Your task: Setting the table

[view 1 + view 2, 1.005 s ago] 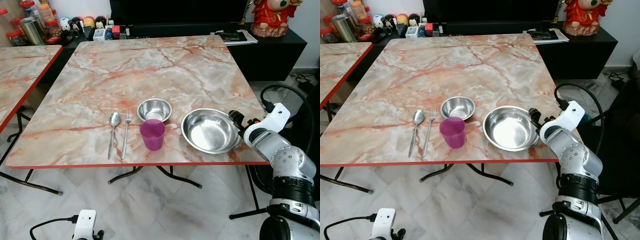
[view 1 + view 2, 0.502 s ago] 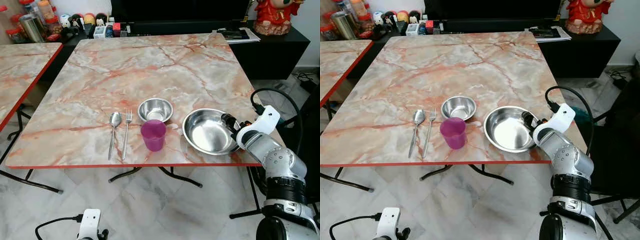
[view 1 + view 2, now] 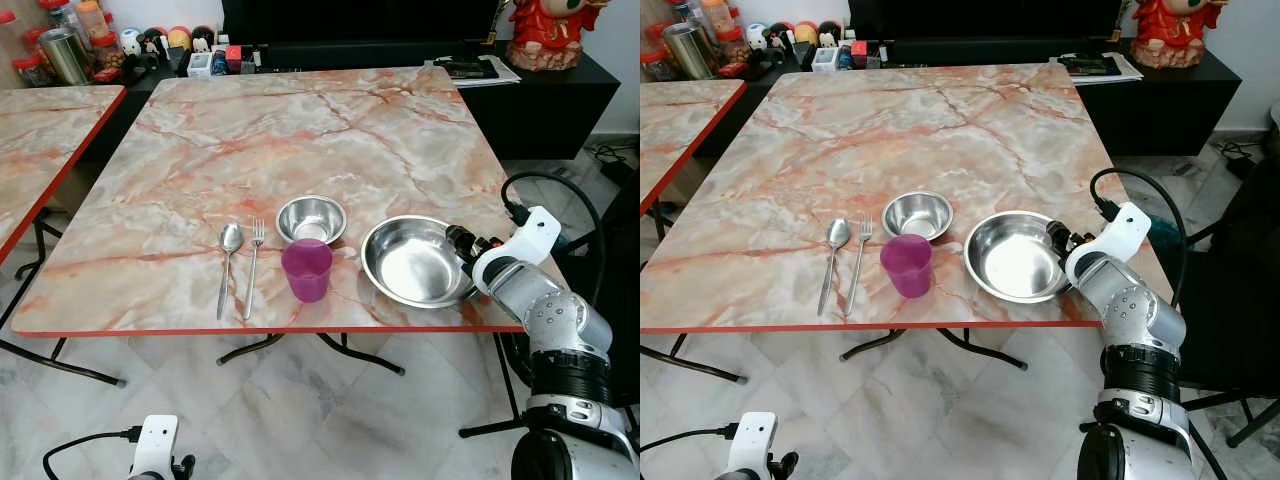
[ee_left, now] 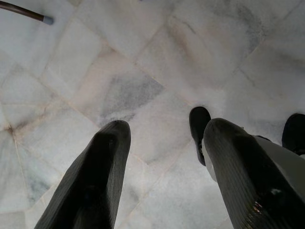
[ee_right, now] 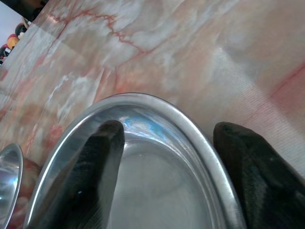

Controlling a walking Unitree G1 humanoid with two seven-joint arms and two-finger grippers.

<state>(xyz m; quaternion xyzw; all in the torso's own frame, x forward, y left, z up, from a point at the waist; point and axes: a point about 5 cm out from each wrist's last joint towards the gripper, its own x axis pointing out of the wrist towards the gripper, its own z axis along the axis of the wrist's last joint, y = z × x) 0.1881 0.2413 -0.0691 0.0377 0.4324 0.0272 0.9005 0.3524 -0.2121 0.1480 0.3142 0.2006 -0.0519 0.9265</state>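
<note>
Steel bowl [image 5: 143, 162], the large one, sits at the table's [image 3: 300, 130] near right corner, and your right gripper [image 5: 164, 143] straddles its right rim with fingers spread, one finger [image 5: 95, 176] inside the basin and the other outside, not yet pinched. Judge it light, stiff and slick: thin polished metal will slide on marble and may slip from a loose pinch, so close squarely across the rim. Leftward stand the purple cup [image 3: 306, 269], small bowl [image 3: 310, 218], fork [image 3: 252, 265] and spoon [image 3: 227, 262]. Your left gripper [image 4: 164, 157] hangs parted over the floor.
</note>
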